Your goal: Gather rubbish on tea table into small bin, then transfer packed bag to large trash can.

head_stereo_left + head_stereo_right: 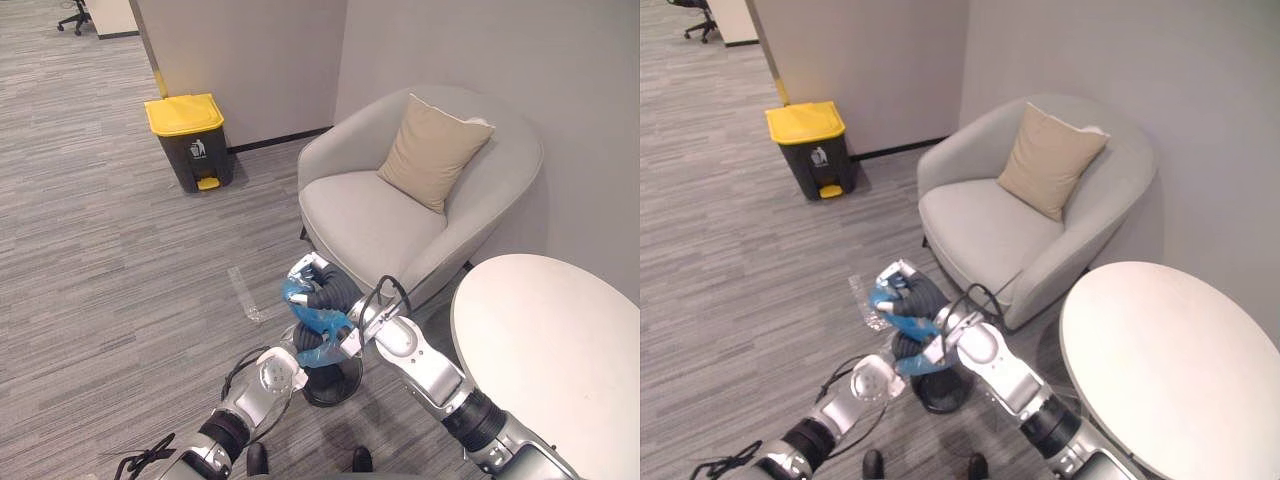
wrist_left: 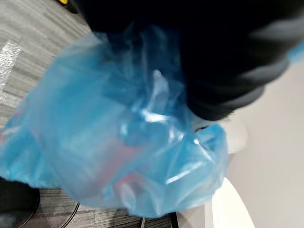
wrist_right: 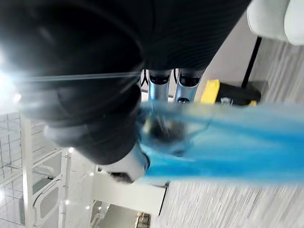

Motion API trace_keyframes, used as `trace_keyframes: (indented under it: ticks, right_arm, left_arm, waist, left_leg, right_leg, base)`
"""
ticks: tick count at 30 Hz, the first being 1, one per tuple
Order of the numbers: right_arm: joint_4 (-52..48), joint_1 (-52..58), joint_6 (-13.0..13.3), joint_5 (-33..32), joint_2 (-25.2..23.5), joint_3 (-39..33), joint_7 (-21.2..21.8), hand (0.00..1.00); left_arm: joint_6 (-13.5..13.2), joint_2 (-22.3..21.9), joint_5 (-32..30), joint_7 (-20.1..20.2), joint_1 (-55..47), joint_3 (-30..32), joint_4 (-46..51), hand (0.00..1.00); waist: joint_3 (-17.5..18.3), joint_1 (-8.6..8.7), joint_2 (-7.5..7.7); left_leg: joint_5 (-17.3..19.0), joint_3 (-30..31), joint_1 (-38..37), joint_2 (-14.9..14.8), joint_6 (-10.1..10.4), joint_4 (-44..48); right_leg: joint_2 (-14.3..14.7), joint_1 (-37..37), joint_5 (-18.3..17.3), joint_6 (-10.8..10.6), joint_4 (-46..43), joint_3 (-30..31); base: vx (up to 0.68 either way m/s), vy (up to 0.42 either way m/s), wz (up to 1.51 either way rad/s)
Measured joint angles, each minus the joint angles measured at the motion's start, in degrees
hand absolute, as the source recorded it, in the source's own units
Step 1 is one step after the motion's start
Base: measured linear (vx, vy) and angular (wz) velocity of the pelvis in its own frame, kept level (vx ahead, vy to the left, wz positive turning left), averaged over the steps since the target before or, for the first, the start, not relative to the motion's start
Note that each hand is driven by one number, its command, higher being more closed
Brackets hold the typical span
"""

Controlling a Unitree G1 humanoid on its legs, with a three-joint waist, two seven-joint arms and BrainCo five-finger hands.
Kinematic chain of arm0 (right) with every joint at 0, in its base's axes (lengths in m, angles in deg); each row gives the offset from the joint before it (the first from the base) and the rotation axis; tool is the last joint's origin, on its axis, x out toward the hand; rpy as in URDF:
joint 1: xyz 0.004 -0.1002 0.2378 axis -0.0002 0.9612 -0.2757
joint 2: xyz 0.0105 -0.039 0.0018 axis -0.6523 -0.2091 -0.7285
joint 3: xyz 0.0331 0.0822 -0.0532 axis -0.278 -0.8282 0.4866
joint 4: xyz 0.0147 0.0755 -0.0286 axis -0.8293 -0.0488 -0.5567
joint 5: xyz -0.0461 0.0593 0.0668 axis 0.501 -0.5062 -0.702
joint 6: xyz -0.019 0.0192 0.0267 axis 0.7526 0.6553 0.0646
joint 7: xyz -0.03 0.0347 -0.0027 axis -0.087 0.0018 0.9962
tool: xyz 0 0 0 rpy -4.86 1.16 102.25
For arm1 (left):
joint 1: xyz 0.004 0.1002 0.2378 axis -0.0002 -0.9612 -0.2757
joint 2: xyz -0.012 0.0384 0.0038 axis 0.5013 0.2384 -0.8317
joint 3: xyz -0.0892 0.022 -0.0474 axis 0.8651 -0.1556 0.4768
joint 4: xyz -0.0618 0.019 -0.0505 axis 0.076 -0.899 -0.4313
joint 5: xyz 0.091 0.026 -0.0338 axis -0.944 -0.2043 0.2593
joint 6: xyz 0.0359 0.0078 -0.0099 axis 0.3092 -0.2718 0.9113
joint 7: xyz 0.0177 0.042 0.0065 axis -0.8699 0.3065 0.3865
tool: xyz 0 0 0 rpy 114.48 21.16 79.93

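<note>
A blue plastic bag (image 1: 325,322) hangs between my two hands, low in front of the armchair. My right hand (image 1: 338,292) is curled round its upper folds, and the plastic stretches taut past that hand (image 3: 118,118) in the right wrist view. My left hand (image 1: 305,342) grips the bag from below. The bag (image 2: 128,142) bulges close up in the left wrist view, with something reddish showing dimly inside. A small black round bin (image 1: 332,385) stands on the floor right under the hands. The large trash can (image 1: 190,140), dark with a yellow lid, stands by the far wall.
A grey armchair (image 1: 380,225) with a beige cushion (image 1: 432,150) stands just beyond the hands. The round white tea table (image 1: 560,350) is at the right. A clear plastic scrap (image 1: 245,295) lies on the grey carpet between me and the trash can.
</note>
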State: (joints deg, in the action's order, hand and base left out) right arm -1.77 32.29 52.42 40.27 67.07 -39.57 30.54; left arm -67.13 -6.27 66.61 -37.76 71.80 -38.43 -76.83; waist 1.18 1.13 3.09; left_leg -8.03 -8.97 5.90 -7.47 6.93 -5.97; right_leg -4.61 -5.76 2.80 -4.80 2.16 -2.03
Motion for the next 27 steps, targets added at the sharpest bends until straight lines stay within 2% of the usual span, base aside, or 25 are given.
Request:
trace_keyframes:
  ticks: [7, 10, 13, 14, 16, 17, 20, 22, 27]
  right_arm:
    - [-0.12, 4.21, 2.78, 12.18, -0.81, -5.83, -3.35, 0.0]
    - [-2.63, 9.25, 3.78, 17.41, -1.13, -9.82, -6.8, 0.0]
    - [-5.72, 11.75, 5.62, 18.45, -1.65, -12.62, -8.96, 0.0]
    - [-6.15, 13.16, 7.12, 19.63, -2.78, -14.53, -10.12, 0.0]
    - [-5.73, 15.8, 7.77, 19.68, -3.92, -16.78, -10.99, 0.0]
    - [-4.44, 18.35, 7.89, 19.5, -4.28, -18.7, -10.9, 0.0]
    - [0.52, 21.87, 7.56, 18.2, -6.3, -22.01, -10.6, 0.0]
    - [7.68, 24.09, 5.94, 16.51, -7.55, -25.95, -9.93, 0.0]
    - [20.28, 24.26, 3.94, 16.03, -7.29, -28.87, -8.49, 0.0]
  left_arm:
    - [0.03, 0.7, 0.11, 1.13, -2.68, 2.3, 1.12, 1.0]
    - [0.0, 0.79, -0.01, 1.18, -4.15, 4.49, 0.85, 1.0]
    - [0.4, 0.94, -0.3, 1.04, -5.5, 5.69, -1.44, 1.0]
    - [1.12, 0.94, -0.66, 0.81, -7.06, 6.57, -4.2, 1.0]
    - [1.7, 0.9, -0.62, 1.32, -8.31, 6.63, -6.52, 1.0]
    - [2.74, 1.0, -0.52, 2.9, -8.95, 7.2, -6.17, 1.0]
    - [3.05, 0.76, -0.64, 2.75, -11.25, 11.15, -3.6, 1.0]
    - [3.3, 0.85, -0.63, 2.36, -12.97, 15.5, -2.83, 1.0]
    - [3.44, 0.75, -0.52, 2.62, -13.86, 17.71, -6.79, 1.0]
  waist:
    - [0.43, 0.13, 0.1]
    - [0.51, 0.17, 0.09]
    - [0.54, 0.49, 0.03]
    - [0.86, 1.19, -0.11]
    - [1.06, 1.82, -0.18]
    - [1.07, 1.74, -0.18]
    - [1.06, 1.84, -0.41]
    - [0.98, 1.85, -0.82]
    - [0.28, 1.75, -2.12]
  left_leg:
    - [0.01, -0.12, -0.08, 0.0, 0.01, 0.0]
    - [0.07, -0.49, -0.15, 0.0, 0.07, 0.0]
    - [0.24, -1.35, -0.65, -0.05, 0.26, 0.0]
    - [0.4, -1.53, -0.97, -0.03, 0.4, 0.0]
    - [0.54, -1.64, -0.99, -0.02, 0.47, 0.01]
    - [0.97, -1.66, -0.99, 0.0, 0.86, 0.01]
    - [1.13, -1.66, -1.0, 0.09, 0.93, 0.02]
    - [1.32, -1.83, -0.98, 0.1, 0.87, 0.02]
    - [1.54, -1.4, -1.48, 0.18, 1.0, 0.01]
  right_leg:
    - [-0.01, 0.0, 0.05, -0.02, 0.03, 0.13]
    - [-0.03, -0.12, 0.13, -0.02, 0.08, 0.41]
    - [-0.01, -0.13, 0.28, -0.03, 0.16, 0.98]
    - [-0.02, -0.05, 0.28, -0.04, 0.13, 1.33]
    - [-0.02, -0.13, 0.32, -0.09, 0.16, 1.62]
    - [-0.04, -0.16, 0.34, -0.12, 0.17, 1.76]
    - [-0.07, -0.05, 0.49, -0.21, 0.49, 1.48]
    - [-0.09, 0.1, 0.63, -0.49, 1.34, 1.49]
    - [-0.14, 1.57, 0.75, -0.33, 2.53, 1.06]
  base:
    - [0.0, 0.0, 0.0]
    - [0.0, 0.0, -0.04]
    - [0.0, -0.001, -0.16]
    - [0.0, -0.001, -0.16]
    - [0.0, 0.0, -0.05]
    - [0.0, 0.0, 0.0]
    - [0.0, 0.0, -0.02]
    - [-0.02, 0.0, -0.06]
    - [0.0, -0.002, 0.02]
